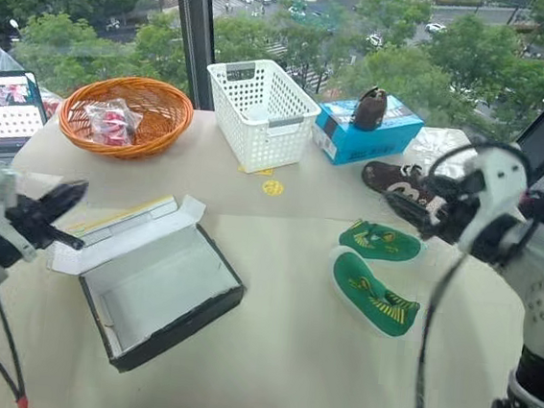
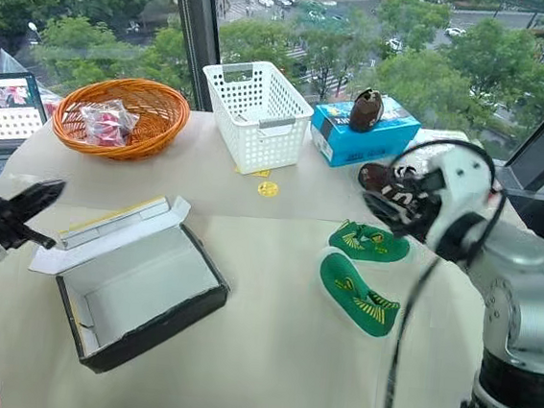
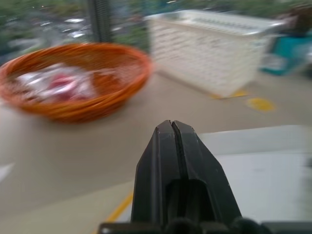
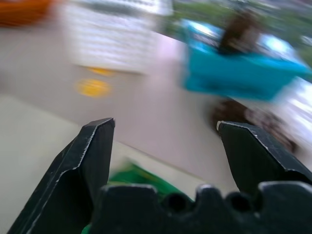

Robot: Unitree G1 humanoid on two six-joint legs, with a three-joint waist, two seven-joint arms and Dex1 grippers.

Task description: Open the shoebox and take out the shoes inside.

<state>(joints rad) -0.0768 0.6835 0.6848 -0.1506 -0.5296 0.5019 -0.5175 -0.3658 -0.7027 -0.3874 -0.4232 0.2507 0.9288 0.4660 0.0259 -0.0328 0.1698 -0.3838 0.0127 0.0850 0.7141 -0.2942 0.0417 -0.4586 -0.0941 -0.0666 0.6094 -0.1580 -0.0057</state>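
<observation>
The shoebox lies open at the table's left centre. Its black base shows a bare pale lining, and its lid is folded back on the far-left side. The two green shoes with yellow patterned insoles lie side by side on the table, right of the box. My left gripper is shut with nothing in it and hovers left of the lid, pointing towards the baskets. My right gripper is open and empty, held above the table just beyond the green shoes.
An orange wicker basket with wrapped packets and a white plastic basket stand at the back. A blue box carries one brown shoe, and another brown shoe lies near my right gripper. A laptop sits far left.
</observation>
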